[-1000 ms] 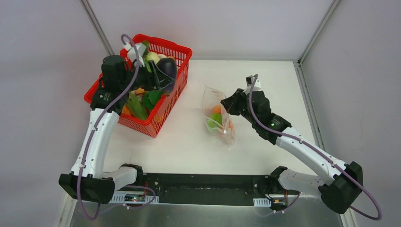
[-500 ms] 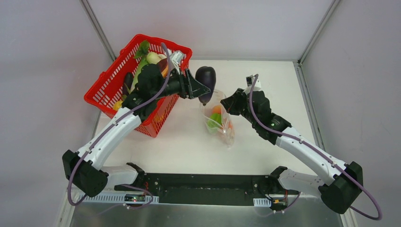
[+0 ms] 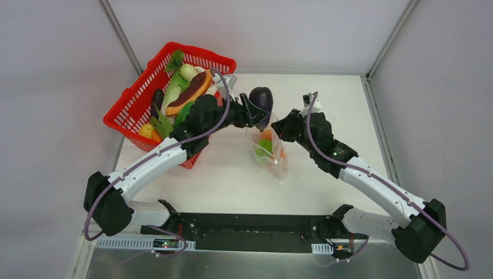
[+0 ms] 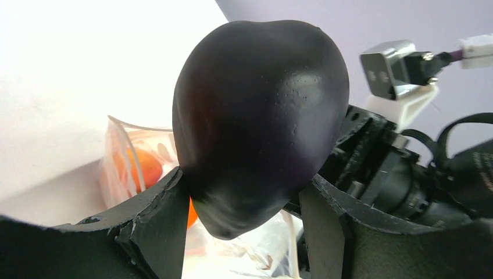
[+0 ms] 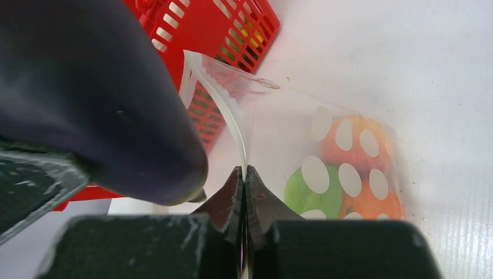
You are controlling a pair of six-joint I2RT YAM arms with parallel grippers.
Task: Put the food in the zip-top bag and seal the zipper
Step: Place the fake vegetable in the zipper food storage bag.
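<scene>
At the right wrist alone, right hand tight on zipper; left hand gripping eggplant.

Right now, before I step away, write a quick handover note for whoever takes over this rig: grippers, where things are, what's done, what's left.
Left gripper: closed on the eggplant, which is in the air at the bag's open mouth, not yet in.
Right gripper: shut on the bag at its top edge, holding it open.
Done: an orange piece and a green piece are inside the bag.
Left: drop in the eggplant, bring over the food in the red basket, then seal the zipper.
</scene>
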